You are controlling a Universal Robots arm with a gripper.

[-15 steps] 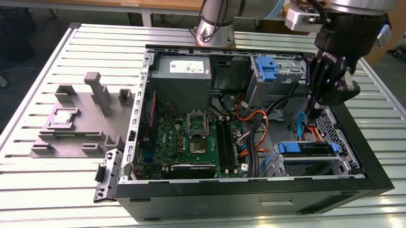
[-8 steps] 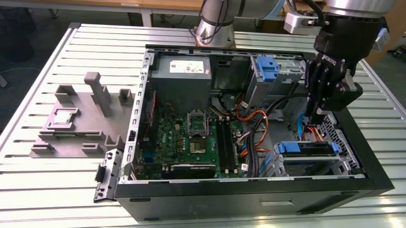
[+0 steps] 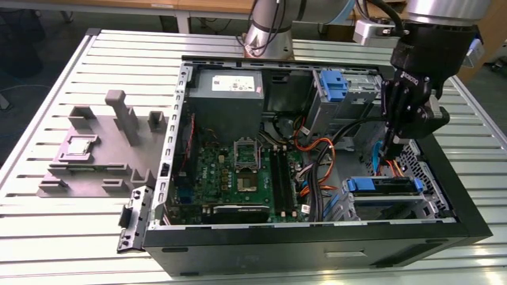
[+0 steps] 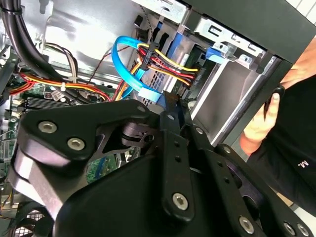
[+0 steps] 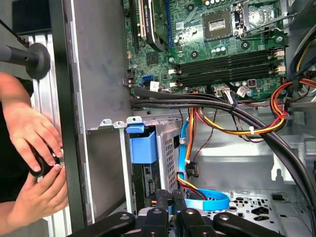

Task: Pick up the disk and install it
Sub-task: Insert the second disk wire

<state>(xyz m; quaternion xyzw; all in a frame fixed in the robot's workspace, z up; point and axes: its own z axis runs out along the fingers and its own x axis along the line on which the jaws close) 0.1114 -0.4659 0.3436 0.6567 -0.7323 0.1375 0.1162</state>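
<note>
Right now I see the gripper (image 3: 393,155) clenched with something in it, low inside the case (image 3: 443,178) by the cables (image 4: 148,64). Just beside it the disk (image 3: 380,186) sits in its bay. 2 hands (image 5: 32,170) wait outside the wall.

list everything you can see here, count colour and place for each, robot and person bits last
open black desktop computer case: one, lying on the slatted table
slatted metal table: one, pale grey, under everything
green motherboard: one, inside the case
grey power supply box: one, white sticker, in the case's far part
blue plastic drive carriers: two, one far, one near, at the exterior view's right
flat blue cable: one, looping beside the drive cage
grey moulded fixture: one, on the table at the exterior view's left
robot hand: one, black, lowered into the case above the near carrier
person's hands: two, outside the case wall, touching a small dark object
</note>
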